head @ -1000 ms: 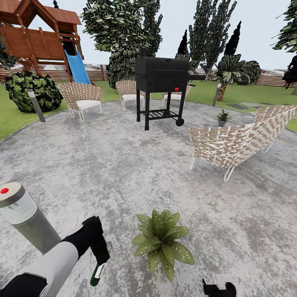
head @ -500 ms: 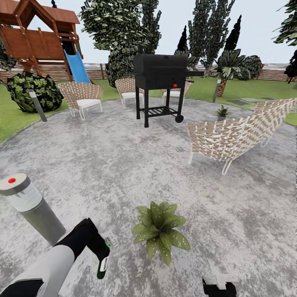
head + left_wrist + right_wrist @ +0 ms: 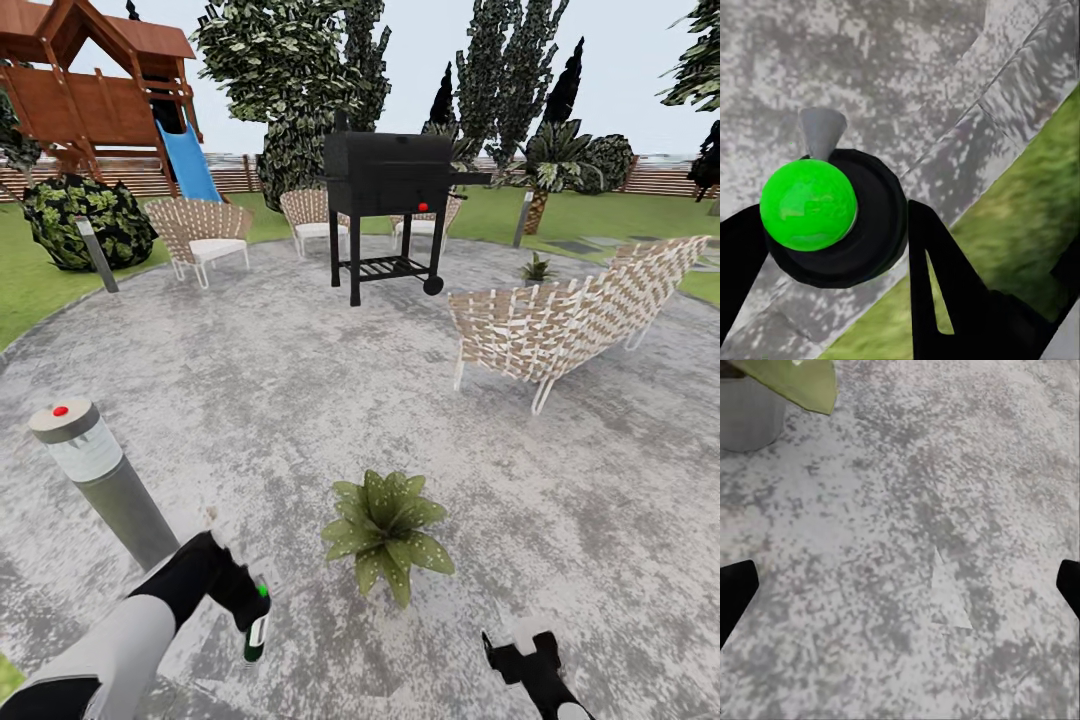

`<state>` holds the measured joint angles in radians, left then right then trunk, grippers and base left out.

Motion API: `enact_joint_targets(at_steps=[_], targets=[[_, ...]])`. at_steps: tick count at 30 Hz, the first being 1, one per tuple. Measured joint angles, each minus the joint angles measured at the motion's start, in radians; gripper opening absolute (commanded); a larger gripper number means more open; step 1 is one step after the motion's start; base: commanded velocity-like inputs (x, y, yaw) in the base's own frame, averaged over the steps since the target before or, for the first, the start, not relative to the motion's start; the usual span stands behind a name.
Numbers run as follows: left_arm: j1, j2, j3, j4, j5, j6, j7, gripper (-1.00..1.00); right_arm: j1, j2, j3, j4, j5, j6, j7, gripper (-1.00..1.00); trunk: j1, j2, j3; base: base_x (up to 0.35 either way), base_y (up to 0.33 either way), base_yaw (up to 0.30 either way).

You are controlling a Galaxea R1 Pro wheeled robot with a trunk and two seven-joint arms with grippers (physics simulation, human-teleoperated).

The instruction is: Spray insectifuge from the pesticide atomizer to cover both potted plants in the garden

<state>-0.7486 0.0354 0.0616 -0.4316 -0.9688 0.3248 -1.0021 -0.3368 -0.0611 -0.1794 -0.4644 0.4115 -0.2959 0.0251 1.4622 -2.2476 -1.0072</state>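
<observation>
My left gripper [image 3: 243, 600] is shut on the pesticide atomizer [image 3: 257, 633], a dark green bottle with a white label hanging low over the patio. In the left wrist view the atomizer [image 3: 817, 214] shows end-on, a bright green and black round shape between the black fingers [image 3: 937, 274]. One potted plant [image 3: 386, 527], a speckled green rosette, stands on the stone just right of the bottle. The other potted plant [image 3: 537, 268] sits far off beside the woven chairs. My right gripper [image 3: 520, 655] is open low at the right; its view catches a leaf and the grey pot [image 3: 750, 412].
A grey bollard lamp with a red dot [image 3: 98, 472] rises close to my left arm. A black grill [image 3: 390, 200] and several woven chairs [image 3: 545, 325] stand on the round stone patio [image 3: 280, 400]. Lawn, trees, a playset and a wooden fence lie beyond.
The whole view has shifted, so lamp and near plant sit higher in the picture. The left gripper still holds the atomizer. The right gripper has come further into view.
</observation>
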Motion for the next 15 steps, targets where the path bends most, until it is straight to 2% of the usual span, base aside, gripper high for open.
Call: enact_joint_targets(at_steps=[1, 3, 5, 7, 8, 9, 10, 12, 13, 14, 15], targets=[[0.000, 0.003, 0.009, 0.002, 0.001, -0.033, -0.003, -1.00, 0.000, 0.000, 0.001, -0.022, 0.059, 0.001, 0.054, 1.00, 0.000, 0.000, 0.000, -0.001, 0.000, 0.000], [0.000, 0.004, 0.023, 0.003, 0.002, -0.087, -0.007, -1.00, 0.001, 0.000, 0.001, -0.057, 0.120, 0.004, 0.190, 1.00, 0.000, 0.000, 0.000, 0.000, 0.000, 0.000], [0.000, 0.002, 0.026, 0.003, 0.002, -0.135, -0.009, -1.00, -0.003, -0.001, 0.001, -0.079, 0.140, 0.006, 0.342, 1.00, 0.000, 0.000, 0.000, 0.000, 0.000, 0.000], [0.000, -0.003, 0.019, 0.010, -0.005, -0.156, -0.011, -1.00, -0.010, -0.002, 0.001, -0.113, 0.149, 0.007, 0.516, 1.00, 0.000, 0.000, 0.000, 0.000, 0.000, 0.000], [0.000, -0.003, 0.017, 0.022, -0.008, -0.158, -0.011, -1.00, -0.012, 0.000, 0.001, -0.127, 0.156, 0.007, 0.540, 1.00, 0.000, 0.000, 0.000, 0.000, 0.000, 0.000], [0.001, -0.006, 0.015, 0.046, -0.012, -0.159, -0.010, -1.00, -0.013, 0.007, 0.016, -0.139, 0.183, 0.006, 0.567, 1.00, 0.000, 0.000, 0.000, 0.000, 0.000, 0.000], [0.000, -0.008, 0.015, 0.052, -0.013, -0.160, -0.010, -1.00, -0.014, 0.009, 0.027, -0.142, 0.193, 0.007, 0.574, 1.00, 0.000, 0.000, 0.000, 0.000, 0.000, 0.000], [0.000, -0.011, 0.008, 0.064, -0.014, -0.160, -0.010, -1.00, -0.029, 0.019, 0.097, -0.165, 0.205, 0.008, 0.587, 1.00, 0.000, 0.000, 0.000, 0.000, 0.000, 0.000], [0.000, -0.012, 0.006, 0.066, -0.014, -0.160, -0.010, -1.00, -0.033, 0.023, 0.119, -0.167, 0.207, 0.009, 0.594, 1.00, 0.000, 0.000, 0.000, 0.000, 0.000, 0.000], [0.000, -0.013, 0.005, 0.075, -0.014, -0.161, -0.010, -1.00, -0.037, 0.030, 0.149, -0.170, 0.209, 0.009, 0.618, -1.00, 0.000, 0.000, 0.000, 0.000, 0.000, 0.000], [0.000, -0.014, 0.003, 0.086, -0.015, -0.161, -0.010, -1.00, -0.041, 0.037, 0.168, -0.172, 0.210, 0.009, 0.648, -1.00, 0.000, 0.000, 0.000, 0.000, 0.000, 0.000]])
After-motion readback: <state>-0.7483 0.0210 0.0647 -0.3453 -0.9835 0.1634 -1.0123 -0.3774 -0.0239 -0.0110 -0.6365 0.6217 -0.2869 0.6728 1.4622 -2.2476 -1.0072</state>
